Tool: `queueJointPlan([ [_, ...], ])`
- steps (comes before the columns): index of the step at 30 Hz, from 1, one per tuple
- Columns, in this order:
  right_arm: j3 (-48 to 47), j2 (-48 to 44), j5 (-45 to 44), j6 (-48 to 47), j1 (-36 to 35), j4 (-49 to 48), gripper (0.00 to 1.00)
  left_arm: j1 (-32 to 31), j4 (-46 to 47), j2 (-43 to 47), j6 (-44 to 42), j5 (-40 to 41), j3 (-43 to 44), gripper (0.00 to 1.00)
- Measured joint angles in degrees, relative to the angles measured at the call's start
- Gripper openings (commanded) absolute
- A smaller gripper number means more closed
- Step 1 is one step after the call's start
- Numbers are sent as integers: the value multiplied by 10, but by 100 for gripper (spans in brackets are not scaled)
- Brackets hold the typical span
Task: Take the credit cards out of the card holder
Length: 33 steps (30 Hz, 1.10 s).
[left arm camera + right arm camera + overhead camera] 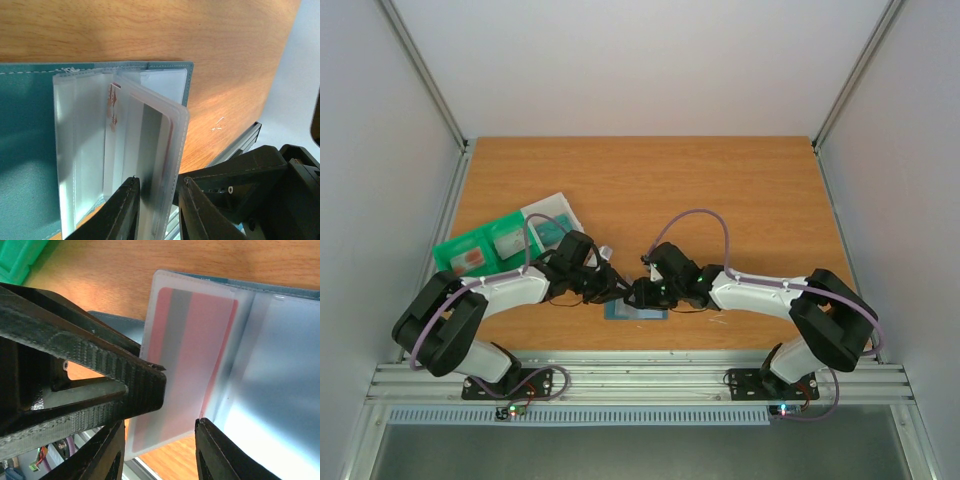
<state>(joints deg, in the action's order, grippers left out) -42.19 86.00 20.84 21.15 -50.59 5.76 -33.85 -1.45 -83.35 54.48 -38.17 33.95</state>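
Card holder (636, 312) open at near surface (720, 180) edge; left gripper (159, 182) pinches its clear sleeve (150, 130), right gripper (160, 425) spread around it.

Card holder (25, 150) (left part off-frame)

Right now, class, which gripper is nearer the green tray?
Left. The left gripper is right of the green tray, at the card holder; the right gripper is farther right.
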Motion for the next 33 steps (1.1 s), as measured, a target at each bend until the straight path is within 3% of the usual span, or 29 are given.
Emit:
queueJointPlan([
  [8, -7, 6, -3, 0, -1, 7, 28, 0, 0, 0, 2, 0, 0, 24],
  [33, -7, 2, -52, -3, -1, 44, 20, 0, -45, 2, -23, 18, 12, 31],
])
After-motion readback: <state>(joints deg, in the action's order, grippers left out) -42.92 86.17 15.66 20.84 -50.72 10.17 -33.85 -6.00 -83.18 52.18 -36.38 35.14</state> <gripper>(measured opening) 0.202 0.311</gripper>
